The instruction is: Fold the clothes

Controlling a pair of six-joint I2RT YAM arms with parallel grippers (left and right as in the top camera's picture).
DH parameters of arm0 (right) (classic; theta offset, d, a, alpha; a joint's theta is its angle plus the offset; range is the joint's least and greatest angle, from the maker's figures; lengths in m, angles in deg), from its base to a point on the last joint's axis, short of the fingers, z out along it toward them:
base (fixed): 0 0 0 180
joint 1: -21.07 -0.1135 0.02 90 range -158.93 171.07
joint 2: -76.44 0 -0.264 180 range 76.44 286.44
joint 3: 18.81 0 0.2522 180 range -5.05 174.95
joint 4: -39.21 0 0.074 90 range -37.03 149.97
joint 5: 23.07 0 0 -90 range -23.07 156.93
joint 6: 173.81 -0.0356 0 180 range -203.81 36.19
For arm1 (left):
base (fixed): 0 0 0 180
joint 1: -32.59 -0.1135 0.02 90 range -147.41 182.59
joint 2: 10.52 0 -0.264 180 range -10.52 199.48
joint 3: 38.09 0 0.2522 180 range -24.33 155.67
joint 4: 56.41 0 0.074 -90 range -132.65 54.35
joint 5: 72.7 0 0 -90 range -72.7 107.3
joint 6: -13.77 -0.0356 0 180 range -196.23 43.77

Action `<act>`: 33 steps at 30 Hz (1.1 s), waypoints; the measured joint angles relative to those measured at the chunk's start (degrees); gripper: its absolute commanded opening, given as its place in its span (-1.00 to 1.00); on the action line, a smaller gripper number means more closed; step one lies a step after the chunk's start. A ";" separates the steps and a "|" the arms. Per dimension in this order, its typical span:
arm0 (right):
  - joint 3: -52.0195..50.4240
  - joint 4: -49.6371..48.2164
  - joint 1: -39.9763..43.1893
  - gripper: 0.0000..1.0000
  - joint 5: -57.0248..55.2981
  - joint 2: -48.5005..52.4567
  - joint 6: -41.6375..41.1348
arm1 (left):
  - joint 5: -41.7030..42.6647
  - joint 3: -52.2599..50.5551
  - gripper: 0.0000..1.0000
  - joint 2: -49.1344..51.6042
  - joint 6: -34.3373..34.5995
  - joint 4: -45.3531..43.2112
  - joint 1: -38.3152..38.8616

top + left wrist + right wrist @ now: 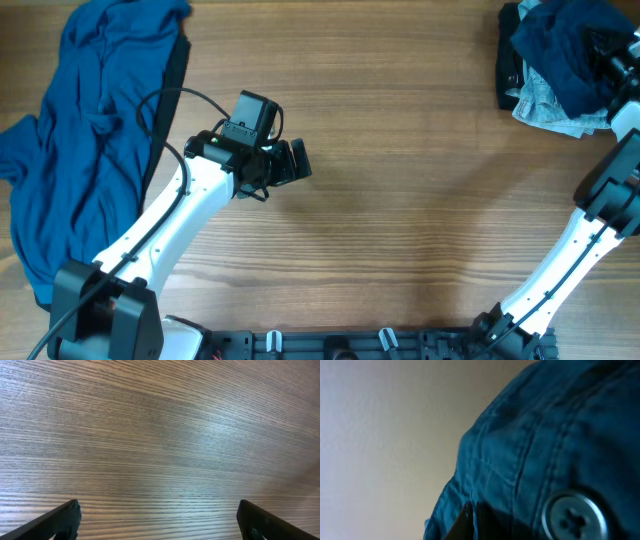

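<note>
A large blue garment (pixel 85 130) lies crumpled along the table's left edge. A dark blue buttoned garment (pixel 565 50) tops a pile at the far right corner, over a pale patterned cloth (pixel 545 105). My left gripper (pixel 297 160) is open and empty over bare wood left of centre; its two fingers (pixel 157 520) are wide apart. My right gripper (pixel 612 55) is at the pile, shut against the dark blue garment; in the right wrist view the cloth (pixel 555 445) with a round button (pixel 572 515) fills the right part of the frame.
The wooden table (pixel 400 200) spreads between the two arms. A black item (pixel 508 65) lies at the left side of the right pile. A black cable (pixel 165 105) loops from the left arm over the blue garment.
</note>
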 measured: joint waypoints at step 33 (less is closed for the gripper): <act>7.98 -4.13 0.02 -0.92 11.78 -10.38 -6.97 | 0.02 0.00 0.99 0.00 0.00 0.33 0.00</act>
